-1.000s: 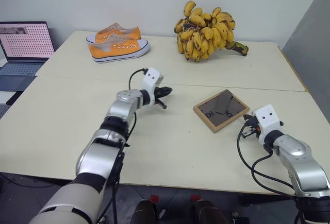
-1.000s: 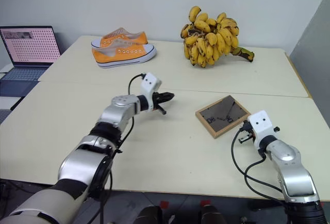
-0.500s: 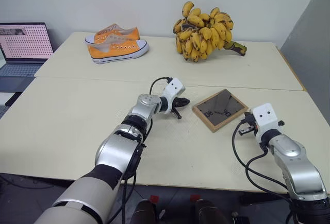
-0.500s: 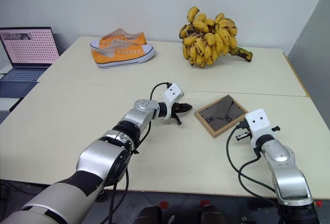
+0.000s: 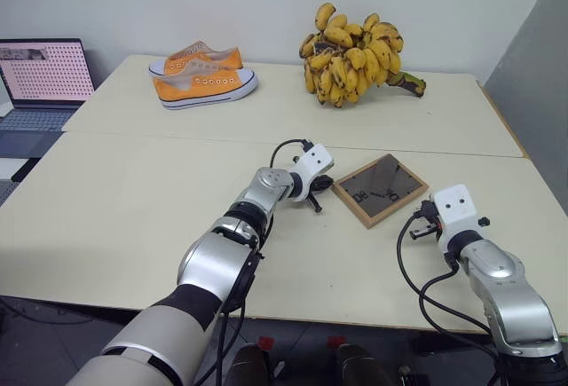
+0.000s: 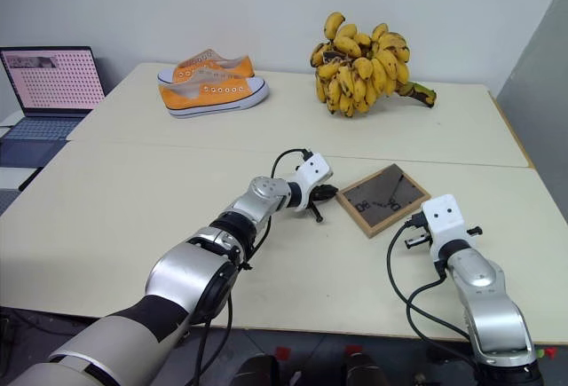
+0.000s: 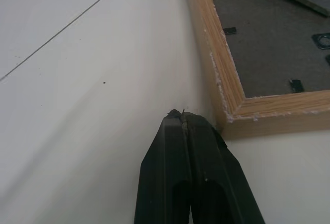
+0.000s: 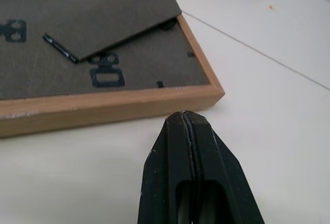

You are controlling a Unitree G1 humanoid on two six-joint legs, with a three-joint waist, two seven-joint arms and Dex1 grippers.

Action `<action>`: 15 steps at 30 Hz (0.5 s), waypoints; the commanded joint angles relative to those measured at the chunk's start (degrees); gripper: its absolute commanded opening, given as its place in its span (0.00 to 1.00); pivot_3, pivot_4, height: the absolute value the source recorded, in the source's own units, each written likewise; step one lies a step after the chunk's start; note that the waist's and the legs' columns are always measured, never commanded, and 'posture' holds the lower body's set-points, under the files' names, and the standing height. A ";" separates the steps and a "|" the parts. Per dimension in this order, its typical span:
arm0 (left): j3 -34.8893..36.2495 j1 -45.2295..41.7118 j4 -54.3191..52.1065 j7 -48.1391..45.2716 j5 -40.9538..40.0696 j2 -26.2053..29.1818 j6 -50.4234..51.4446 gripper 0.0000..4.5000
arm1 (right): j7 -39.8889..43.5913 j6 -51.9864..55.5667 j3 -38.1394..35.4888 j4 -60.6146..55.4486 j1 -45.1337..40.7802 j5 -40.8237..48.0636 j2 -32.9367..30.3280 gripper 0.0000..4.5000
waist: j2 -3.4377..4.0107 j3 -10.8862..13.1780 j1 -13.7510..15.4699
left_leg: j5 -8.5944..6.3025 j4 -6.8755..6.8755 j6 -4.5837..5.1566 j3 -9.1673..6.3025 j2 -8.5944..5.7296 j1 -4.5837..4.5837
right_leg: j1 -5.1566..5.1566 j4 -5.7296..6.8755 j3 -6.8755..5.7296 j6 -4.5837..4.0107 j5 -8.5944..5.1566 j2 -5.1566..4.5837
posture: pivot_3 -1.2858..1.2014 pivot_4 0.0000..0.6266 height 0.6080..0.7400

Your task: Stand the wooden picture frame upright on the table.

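Here your left gripper (image 7: pixel 183 115), two black fingers pressed together on nothing, sits low over the pale cream table (image 5: pixel 133 200) with its tip just beside the near left corner of the small light-wood picture frame (image 5: pixel 380 189). That frame lies flat, dark back panel up, between your two grippers. Your right gripper (image 8: pixel 183 115) is likewise closed and empty, its tip just beside the frame's wooden edge near the right corner.
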 commanded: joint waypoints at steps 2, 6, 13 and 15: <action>0.93 -2.28 0.30 1.95 0.63 -1.90 -0.48 0.01 | -0.68 0.29 -1.07 -1.46 -0.05 -0.61 0.07 0.00 | 0.00 0.00 0.00 | 0.00 -0.01 0.00 -0.01 0.00 0.00 | 0.00 0.00 -0.01 0.00 0.00 0.00 | 0.52 0.24 1.00; 0.93 -2.11 0.22 1.32 0.97 -3.54 -0.81 0.01 | -1.90 -1.98 0.56 3.97 -2.02 -1.50 1.40 0.00 | 0.00 0.00 0.00 | 0.00 -0.01 0.00 -0.01 -0.01 0.00 | 0.00 -0.01 -0.02 0.00 0.00 0.00 | 0.52 0.24 1.00; 0.49 -0.55 -1.32 -4.71 0.84 -3.31 -1.56 0.01 | -3.90 -10.93 2.92 20.99 -11.36 -4.25 2.81 0.00 | 0.05 -0.02 -0.07 | 0.01 -0.03 0.00 -0.02 -0.03 0.03 | 0.01 0.00 -0.03 0.00 0.00 -0.01 | 0.52 0.24 1.00; 0.42 0.35 -2.27 -7.26 0.57 -2.78 -1.65 0.01 | -3.72 -13.73 3.37 25.37 -13.65 -4.53 3.06 0.00 | 0.07 -0.02 -0.07 | 0.01 -0.03 -0.01 -0.01 -0.04 0.05 | 0.03 0.00 -0.03 0.00 0.00 -0.02 | 0.52 0.24 1.00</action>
